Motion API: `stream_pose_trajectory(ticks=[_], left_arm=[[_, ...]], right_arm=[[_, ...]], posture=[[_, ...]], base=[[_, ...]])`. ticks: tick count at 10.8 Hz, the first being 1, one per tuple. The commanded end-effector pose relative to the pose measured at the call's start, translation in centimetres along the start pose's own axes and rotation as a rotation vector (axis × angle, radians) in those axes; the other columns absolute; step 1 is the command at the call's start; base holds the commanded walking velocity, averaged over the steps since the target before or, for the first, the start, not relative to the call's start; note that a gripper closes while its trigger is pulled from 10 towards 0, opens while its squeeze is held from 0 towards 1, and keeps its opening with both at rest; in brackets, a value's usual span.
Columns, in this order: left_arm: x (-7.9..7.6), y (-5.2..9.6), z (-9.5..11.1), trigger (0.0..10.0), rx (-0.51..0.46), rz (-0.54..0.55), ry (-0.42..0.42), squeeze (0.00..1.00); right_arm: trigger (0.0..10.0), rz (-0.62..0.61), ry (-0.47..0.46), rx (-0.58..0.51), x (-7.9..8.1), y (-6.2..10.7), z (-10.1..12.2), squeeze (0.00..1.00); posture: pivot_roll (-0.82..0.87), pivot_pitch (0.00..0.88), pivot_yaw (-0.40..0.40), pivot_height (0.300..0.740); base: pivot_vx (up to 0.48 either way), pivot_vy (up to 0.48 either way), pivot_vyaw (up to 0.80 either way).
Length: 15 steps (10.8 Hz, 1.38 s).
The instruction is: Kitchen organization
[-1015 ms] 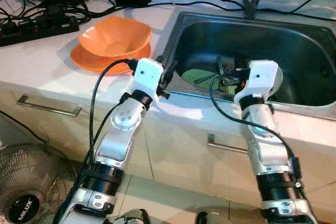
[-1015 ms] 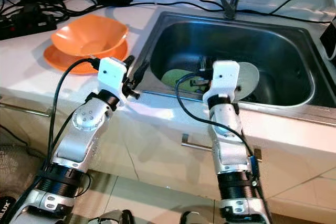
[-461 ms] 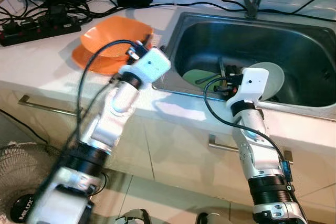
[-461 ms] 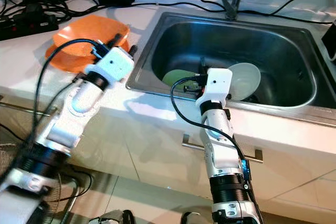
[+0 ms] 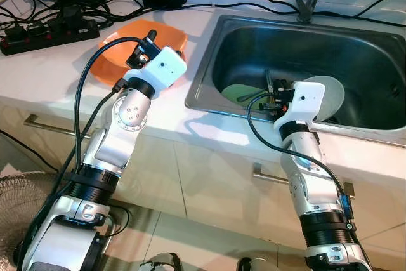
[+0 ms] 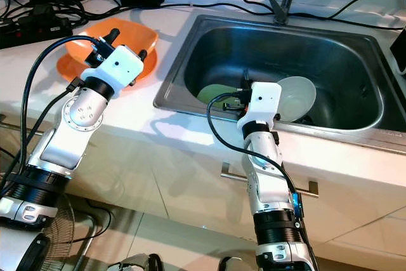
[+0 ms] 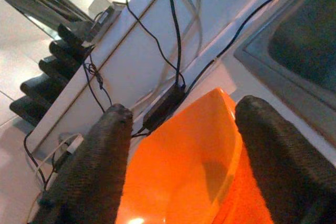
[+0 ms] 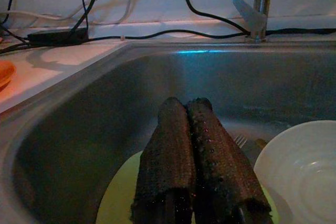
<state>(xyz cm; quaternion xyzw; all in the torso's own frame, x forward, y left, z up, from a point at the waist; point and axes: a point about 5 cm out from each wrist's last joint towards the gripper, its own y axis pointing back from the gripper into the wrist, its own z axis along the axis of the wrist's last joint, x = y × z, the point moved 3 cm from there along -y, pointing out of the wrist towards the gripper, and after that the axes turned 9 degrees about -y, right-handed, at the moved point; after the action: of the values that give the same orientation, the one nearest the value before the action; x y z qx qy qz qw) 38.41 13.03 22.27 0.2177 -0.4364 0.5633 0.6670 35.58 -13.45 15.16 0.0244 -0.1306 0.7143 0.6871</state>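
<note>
Poised with fingers spread, left gripper above the orange bowl on the counter, seemingly for a rim grasp; parked with fingers pressed together, right gripper over the sink, near a white bowl.

Left pincer over the orange bowl, right pincer above the sink's green plate

Sink of brushed, dull-gleaming stainless steel, set in a smooth pale desk; orange bowl of glossy plastic; white bowl smooth, faintly shiny; left pincer and right pincer fingers clad in rough, matt black woven fabric; arm casings silver metal
</note>
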Motion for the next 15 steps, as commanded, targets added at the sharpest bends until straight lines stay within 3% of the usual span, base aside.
stream_pose_trajectory(ticks=[1, 2, 3, 4, 6, 10, 15], left_arm=[[0.4, 0.0, -0.2, 10.0, 0.005, -0.016, -0.028, 1.0], [0.3, 0.1, -0.7, 10.0, 0.016, -0.07, -0.027, 0.7], [0.2, 0.6, -1.3, 10.0, 0.001, -0.189, -0.12, 0.0], [0.7, 0.6, -1.8, 10.0, 0.016, -0.201, -0.199, 0.0], [1.3, 0.6, -2.4, 10.0, 0.041, -0.253, -0.281, 0.0], [1.4, 0.6, -3.5, 10.0, 0.094, -0.358, -0.355, 0.0], [1.5, -0.6, -4.7, 10.0, 0.18, -0.352, -0.399, 0.0]], right_arm=[[10.0, -0.014, -0.016, 0.042, -0.2, 0.1, -0.9, 0.0], [10.0, -0.015, -0.014, 0.042, -0.3, 0.1, -0.9, 0.0], [10.0, -0.018, -0.014, 0.042, -0.2, 0.1, -1.0, 0.0], [10.0, -0.018, -0.015, 0.043, -0.2, 0.0, -1.0, 0.0], [10.0, -0.016, -0.018, 0.044, -0.1, 0.0, -1.1, 0.0], [10.0, -0.022, -0.018, 0.041, -0.2, -0.1, -1.1, 0.0], [10.0, -0.026, -0.019, 0.036, -0.2, -0.1, -1.0, 0.0]], posture=[[0.04, 0.077, 0.029, 0.74], [0.04, 0.078, 0.029, 0.74], [0.05, 0.08, 0.03, 0.74], [0.05, 0.082, 0.031, 0.74], [0.05, 0.082, 0.031, 0.74], [0.05, 0.081, 0.034, 0.74], [0.05, 0.082, 0.035, 0.74]], base=[[0.0, 0.0, 0.0], [0.0, 0.0, 0.0], [0.0, 0.0, 0.0], [0.0, 0.0, 0.0], [0.0, 0.0, 0.0], [0.0, 0.0, 0.0], [0.0, 0.0, 0.0]])
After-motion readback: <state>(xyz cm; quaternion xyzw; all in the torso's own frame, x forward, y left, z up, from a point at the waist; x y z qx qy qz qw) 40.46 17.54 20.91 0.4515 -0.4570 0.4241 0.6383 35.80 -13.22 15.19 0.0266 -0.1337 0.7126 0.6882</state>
